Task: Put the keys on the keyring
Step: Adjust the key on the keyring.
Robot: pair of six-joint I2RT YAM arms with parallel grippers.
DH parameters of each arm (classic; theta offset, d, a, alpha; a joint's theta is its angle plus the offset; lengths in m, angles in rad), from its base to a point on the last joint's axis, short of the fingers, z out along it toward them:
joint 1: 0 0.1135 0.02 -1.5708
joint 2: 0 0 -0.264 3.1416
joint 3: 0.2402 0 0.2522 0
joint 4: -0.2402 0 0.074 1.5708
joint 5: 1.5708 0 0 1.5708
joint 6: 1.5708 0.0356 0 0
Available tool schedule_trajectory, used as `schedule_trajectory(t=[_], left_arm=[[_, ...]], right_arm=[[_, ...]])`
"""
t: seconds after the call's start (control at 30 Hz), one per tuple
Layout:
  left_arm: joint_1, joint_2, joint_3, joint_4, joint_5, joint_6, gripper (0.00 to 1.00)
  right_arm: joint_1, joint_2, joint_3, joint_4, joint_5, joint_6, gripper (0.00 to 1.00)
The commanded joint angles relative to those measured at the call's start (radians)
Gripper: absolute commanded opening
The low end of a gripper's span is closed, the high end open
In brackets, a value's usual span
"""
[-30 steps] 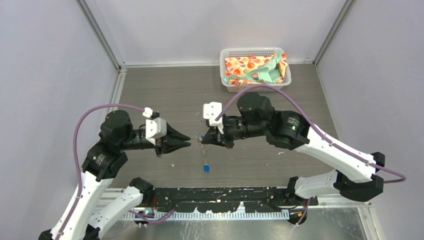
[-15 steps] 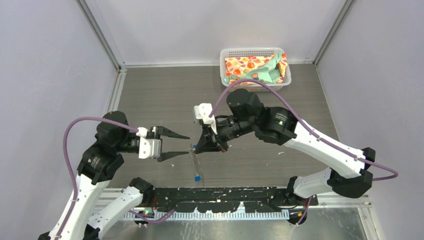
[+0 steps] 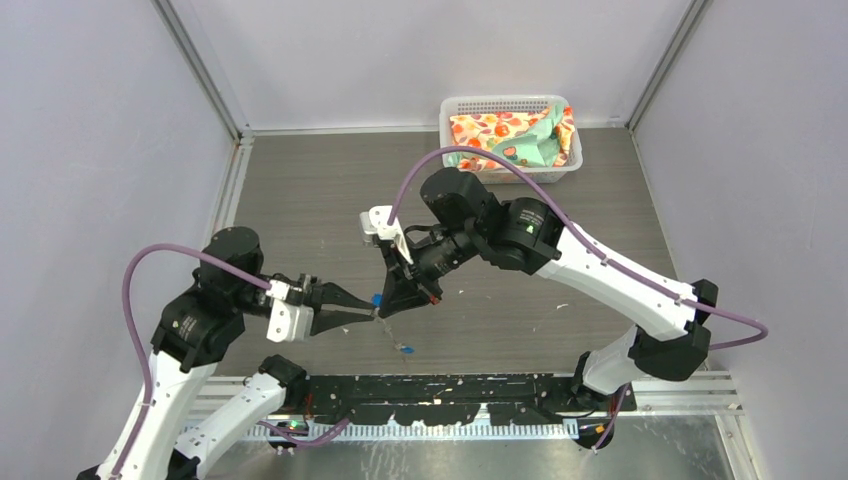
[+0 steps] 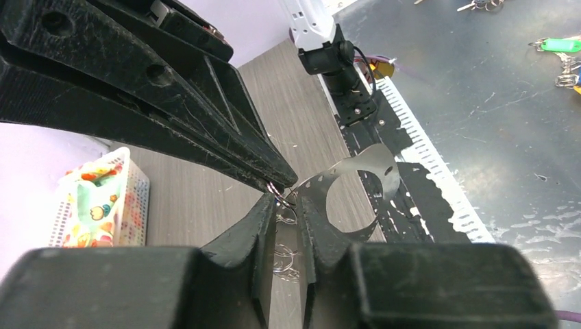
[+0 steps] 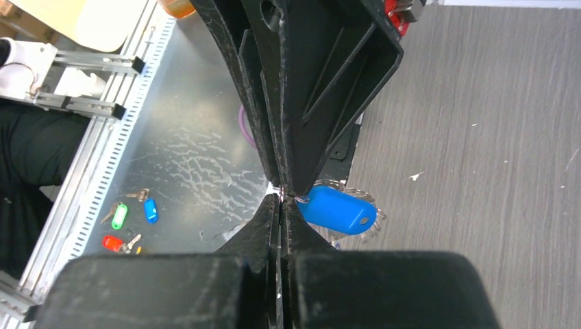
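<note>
Keyring wire, likely light, springy and slippery, hangs above the surface pinched in the pressed-together right end effector, a blue key at its tips, while the left end effector, barely parted and its hold unclear, would best grip the key's plastic head.

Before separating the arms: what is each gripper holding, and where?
Right gripper pinches the keyring at its fingertips, beside the blue key. Left gripper straddles the same wire; whether it grips cannot be told.

key: glossy blue plastic head; tbl matt wood-grain; basket wht perforated plastic
</note>
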State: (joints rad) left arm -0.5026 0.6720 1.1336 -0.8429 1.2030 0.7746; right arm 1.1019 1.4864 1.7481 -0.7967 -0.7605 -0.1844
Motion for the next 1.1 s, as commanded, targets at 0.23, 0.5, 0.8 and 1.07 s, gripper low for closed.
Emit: schedule_trajectory(t=[0.23, 0.5, 0.8, 1.07], left_arm=[[-0.003, -0.027, 0.007, -0.106, 0.013, 0.065, 0.11], [-0.003, -0.045, -0.021, -0.025, 0.01, -0.005, 0.09], [-0.004, -0.08, -0.038, 0.149, -0.094, -0.159, 0.07], [-0.003, -0.117, -0.05, 0.303, -0.205, -0.296, 0.18]], right_arm=[[-0.022, -0.06, 0.027, 0.072, 0.07, 0.013, 0.01], [-0.032, -0.154, -0.109, 0.285, 0.131, 0.104, 0.01], [-0.031, -0.232, -0.258, 0.442, 0.159, 0.148, 0.01], [-0.031, -0.271, -0.334, 0.514, 0.161, 0.18, 0.01]])
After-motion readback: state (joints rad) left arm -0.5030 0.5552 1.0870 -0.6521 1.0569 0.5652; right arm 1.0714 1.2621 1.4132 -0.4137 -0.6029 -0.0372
